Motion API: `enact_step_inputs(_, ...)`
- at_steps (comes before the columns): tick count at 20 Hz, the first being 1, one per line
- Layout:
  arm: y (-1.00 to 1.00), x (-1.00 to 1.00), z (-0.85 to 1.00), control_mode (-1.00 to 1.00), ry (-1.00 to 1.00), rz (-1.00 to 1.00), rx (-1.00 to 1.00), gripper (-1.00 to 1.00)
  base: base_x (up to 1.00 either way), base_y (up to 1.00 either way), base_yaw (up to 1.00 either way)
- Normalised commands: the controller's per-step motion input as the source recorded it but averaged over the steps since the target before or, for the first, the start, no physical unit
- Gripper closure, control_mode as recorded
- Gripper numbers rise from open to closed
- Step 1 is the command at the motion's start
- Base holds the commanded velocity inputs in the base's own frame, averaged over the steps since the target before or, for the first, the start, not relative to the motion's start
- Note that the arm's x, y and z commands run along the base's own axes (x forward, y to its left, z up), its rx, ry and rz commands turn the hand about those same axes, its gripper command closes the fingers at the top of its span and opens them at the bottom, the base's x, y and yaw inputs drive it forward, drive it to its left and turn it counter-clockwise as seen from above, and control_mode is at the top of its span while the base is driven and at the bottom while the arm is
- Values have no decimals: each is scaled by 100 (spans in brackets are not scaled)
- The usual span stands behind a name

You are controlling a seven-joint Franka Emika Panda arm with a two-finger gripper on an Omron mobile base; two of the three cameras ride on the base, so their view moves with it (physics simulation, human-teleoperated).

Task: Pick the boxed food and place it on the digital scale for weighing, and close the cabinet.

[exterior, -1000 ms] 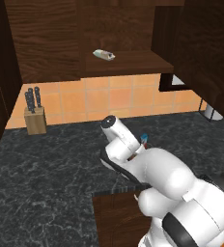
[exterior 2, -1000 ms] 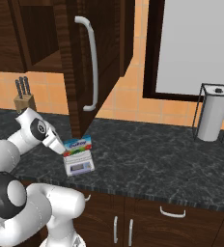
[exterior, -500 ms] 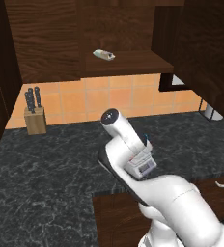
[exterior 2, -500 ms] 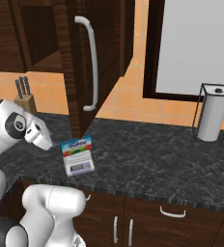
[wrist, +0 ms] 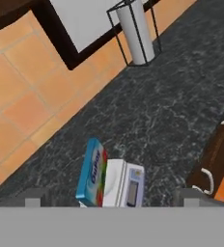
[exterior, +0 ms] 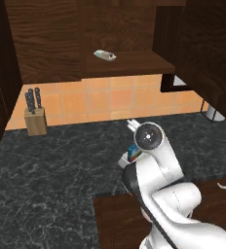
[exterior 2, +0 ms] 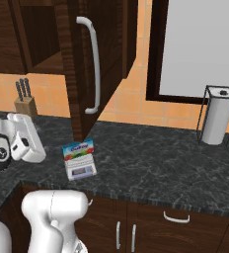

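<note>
The boxed food [exterior 2: 78,149], blue with red and white print, lies on the platform of the digital scale [exterior 2: 83,171] on the dark counter. It shows again as the boxed food [wrist: 91,172] on the scale [wrist: 129,183] low in the hand view. My gripper [wrist: 111,198] is open and empty, drawn back a short way from the box, with one dark fingertip [wrist: 34,195] on each side. The cabinet [exterior 2: 101,59] stands open, its door with the long silver handle [exterior 2: 94,69] swung out above the counter behind the scale.
A grey-white packet [exterior: 105,55] lies on the open cabinet shelf. A knife block [exterior: 35,119] stands at the back left. A paper towel holder [exterior 2: 217,121] stands at the right. Drawers with silver handles [exterior 2: 176,217] run below the counter edge.
The arm has swung and the hand has pulled back from the scale. The box stays on the scale. The jaws stand a touch wider.
</note>
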Motion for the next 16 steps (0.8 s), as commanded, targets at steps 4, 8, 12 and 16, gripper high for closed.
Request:
enact_step_inputs(4, -52, -74, 42, -100, -22, 2, 24, -100, 0, 0, 0)
enact_step_inputs(8, -49, -82, 23, -100, -16, 0, 36, -100, 0, 0, 0)
enact_step_inputs(12, -63, -77, 0, -100, -15, -6, 42, -100, 0, 0, 0)
enact_step_inputs(16, -97, -76, -28, -100, -30, -4, 61, -100, 0, 0, 0)
